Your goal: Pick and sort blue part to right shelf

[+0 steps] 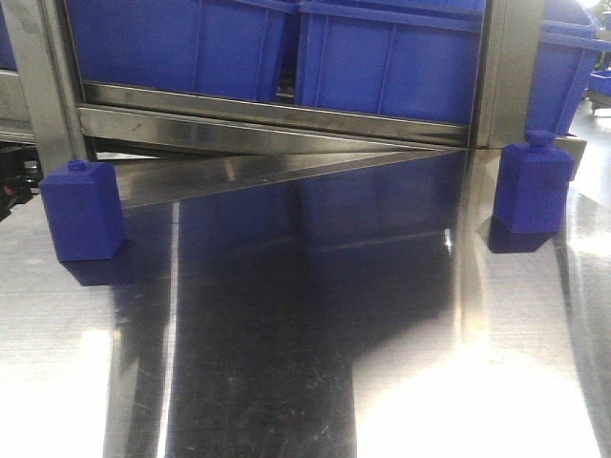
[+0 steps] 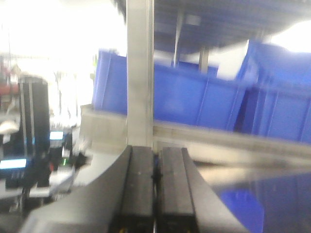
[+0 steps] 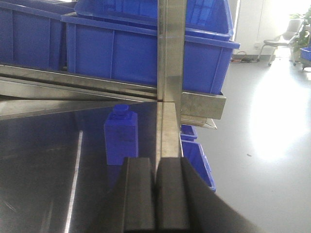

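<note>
The right tool (image 3: 155, 167), fingers together and empty, faces a blue part (image 3: 121, 133) standing cap-up on the steel worktop (image 3: 39, 174), just ahead and slightly left, near the right shelf (image 3: 201, 104). The left tool (image 2: 156, 155) is together too; the right arm looks nearer.

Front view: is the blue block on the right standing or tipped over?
Standing. The block rests on its flat base on the table, cap on top.
</note>
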Tool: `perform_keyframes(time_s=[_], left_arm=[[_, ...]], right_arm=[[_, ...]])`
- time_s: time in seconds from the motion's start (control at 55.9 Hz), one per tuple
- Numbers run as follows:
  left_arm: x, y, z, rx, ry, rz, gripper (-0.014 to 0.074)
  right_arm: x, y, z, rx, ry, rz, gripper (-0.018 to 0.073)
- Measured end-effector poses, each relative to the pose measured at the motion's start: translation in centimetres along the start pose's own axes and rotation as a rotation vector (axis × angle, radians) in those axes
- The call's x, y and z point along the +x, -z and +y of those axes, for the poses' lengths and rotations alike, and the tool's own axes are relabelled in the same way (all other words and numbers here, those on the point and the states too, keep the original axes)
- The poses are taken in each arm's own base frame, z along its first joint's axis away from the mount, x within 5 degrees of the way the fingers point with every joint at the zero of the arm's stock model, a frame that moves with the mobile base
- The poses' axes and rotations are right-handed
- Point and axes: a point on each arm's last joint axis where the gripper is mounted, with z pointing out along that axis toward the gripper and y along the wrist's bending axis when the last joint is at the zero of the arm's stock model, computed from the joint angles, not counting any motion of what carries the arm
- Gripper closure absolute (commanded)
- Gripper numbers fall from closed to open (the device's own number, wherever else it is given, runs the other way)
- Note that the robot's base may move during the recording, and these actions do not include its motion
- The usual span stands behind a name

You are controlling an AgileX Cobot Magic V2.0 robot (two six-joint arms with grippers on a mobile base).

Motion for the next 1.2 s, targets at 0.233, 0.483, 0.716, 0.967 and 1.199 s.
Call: perform_keyframes(time_s=[0.233, 0.483, 0.716, 0.967, 1.199], left_arm=[[-7.0, -0.5, -0.3, -0.013, -0.001, 0.005, 0.0465], [-12.5, -3.6, -0.6, -0.029, 0.068, 0.288, 0.023], [-12.4, -7.7, -1.2, 0.001, 0.09, 0.619, 0.0049], [-11.3, -13.3, -4.1, 0.159, 0.145, 0.97, 0.0036], [-9.3, -19.9, -8.3, 0.284, 0.119, 1.176, 0.0036]], right_arm=[[0.0, 0.0, 0.0, 0.0, 0.0, 0.0, 0.0522], [0.0, 0.0, 0.0, 0.0, 0.0, 0.0, 0.0522], [0.0, 0.0, 0.0, 0.0, 0.0, 0.0, 0.0522], [0.0, 0.0, 0.0, 0.0, 0.0, 0.0, 0.0522], [0.0, 0.0, 0.0, 0.0, 0.0, 0.0, 0.0522]])
